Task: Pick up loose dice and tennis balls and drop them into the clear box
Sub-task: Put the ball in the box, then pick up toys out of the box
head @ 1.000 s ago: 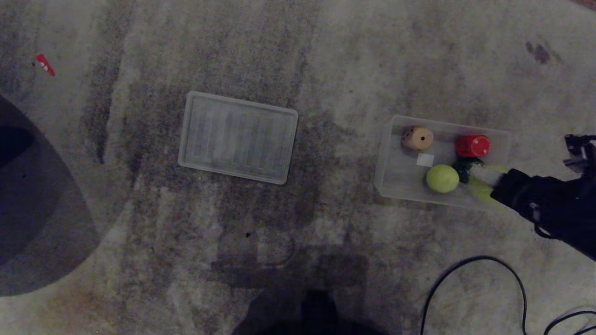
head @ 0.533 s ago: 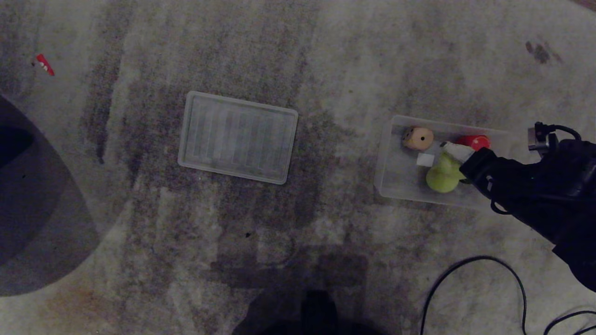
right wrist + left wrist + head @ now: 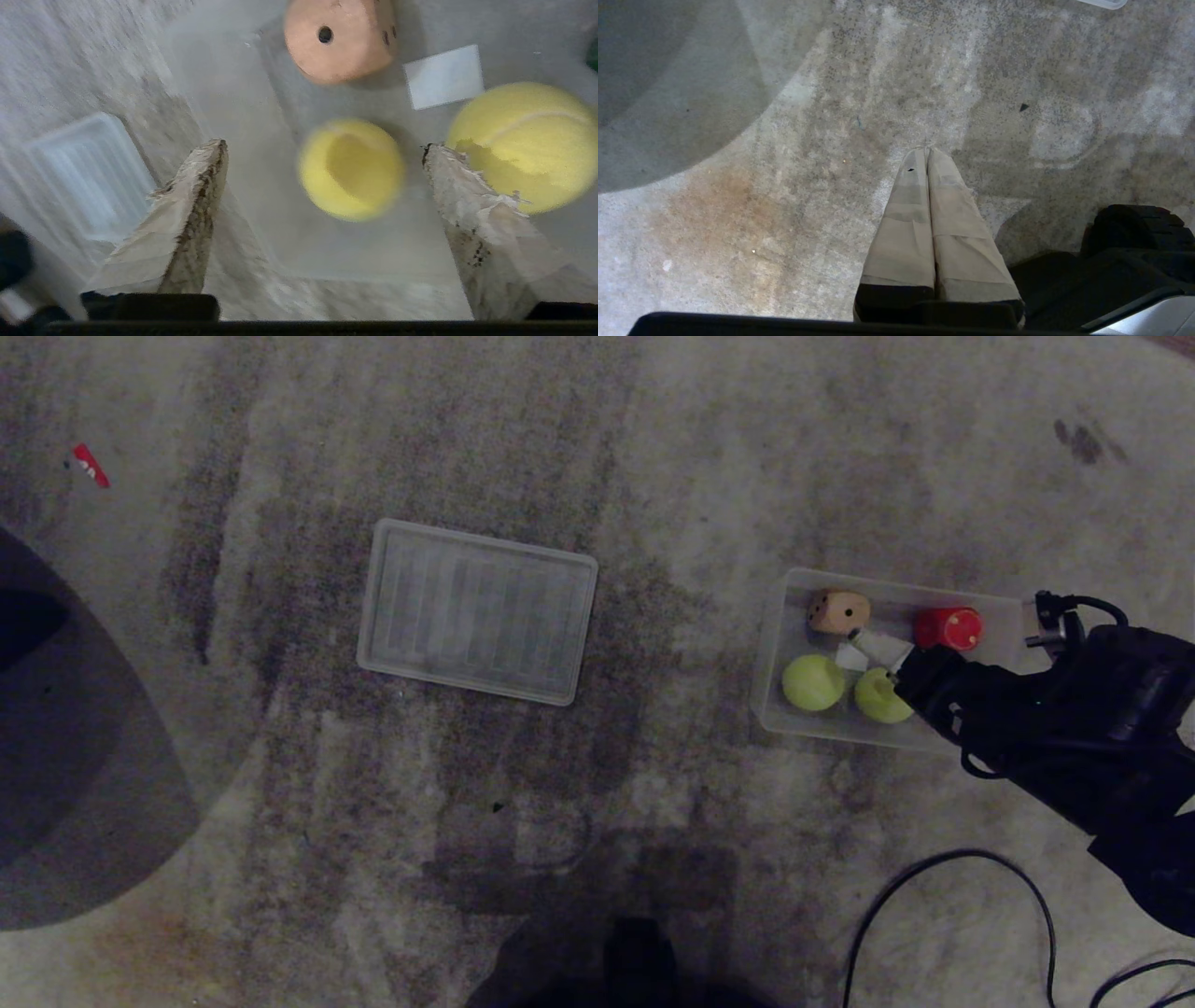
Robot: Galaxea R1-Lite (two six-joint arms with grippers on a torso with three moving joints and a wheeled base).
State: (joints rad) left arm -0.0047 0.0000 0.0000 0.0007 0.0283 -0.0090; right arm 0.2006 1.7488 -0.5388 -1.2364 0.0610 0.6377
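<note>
I have the right pincer (image 3: 530, 281) hanging over the clear box (image 3: 775, 644), which sits on the carpet (image 3: 653, 859) toward its right edge; the fingers (image 3: 196, 196) are spread wide apart with nothing between them. Inside the box lie two tennis balls (image 3: 813, 682), side by side along its near wall, a beige die (image 3: 839, 612) at the far wall, a red object (image 3: 948, 628) and a small white card (image 3: 444, 77). The flat ribbed lid (image 3: 478, 610) lies well apart, nearer the carpet's middle. My left pincer (image 3: 928, 156) points at bare carpet, fingers pressed together.
</note>
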